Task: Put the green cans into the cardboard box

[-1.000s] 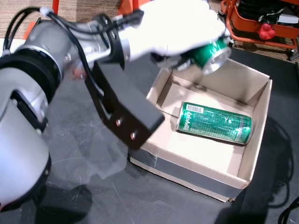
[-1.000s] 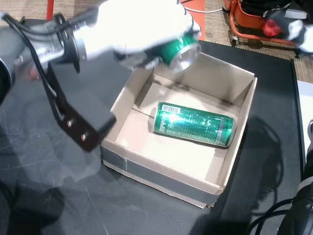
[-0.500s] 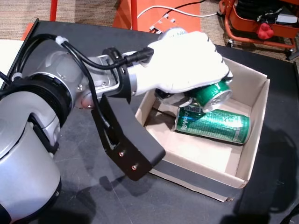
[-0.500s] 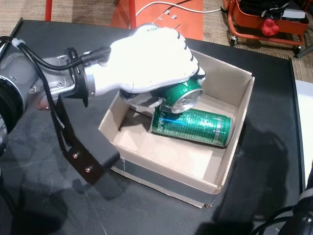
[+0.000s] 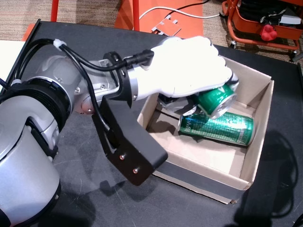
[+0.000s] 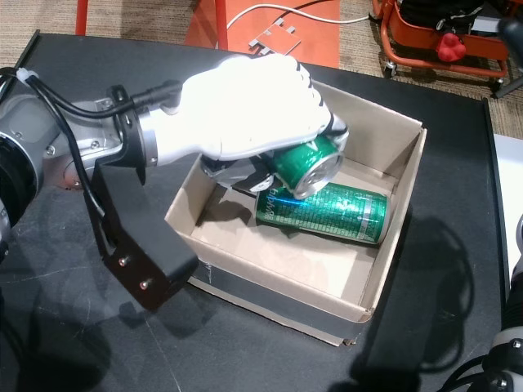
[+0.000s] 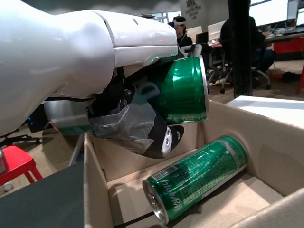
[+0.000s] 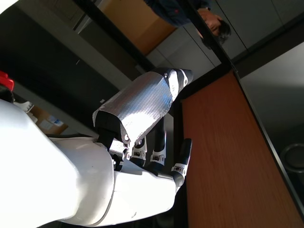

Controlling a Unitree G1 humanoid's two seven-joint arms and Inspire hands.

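My left hand (image 5: 189, 71) (image 6: 245, 114) (image 7: 76, 61) is shut on a green can (image 5: 215, 99) (image 6: 306, 166) (image 7: 183, 90), which it holds on its side inside the cardboard box (image 5: 258, 146) (image 6: 392, 245) (image 7: 95, 190). The held can hangs just above a second green can (image 5: 222, 128) (image 6: 335, 212) (image 7: 199, 178) lying flat on the box floor. My right hand (image 8: 137, 142) appears only in the right wrist view, raised with its fingers apart and nothing in it.
The box stands on a black table (image 5: 71, 189) (image 6: 82, 327). An orange cart (image 5: 265, 23) (image 6: 433, 33) and an orange frame with a white cable (image 5: 156, 14) stand on the floor beyond the table. People sit at desks (image 7: 247, 38) in the background.
My left hand has carried the held can from above the box's far rim down into the box, over the lying can. In the last half second it barely shifted.
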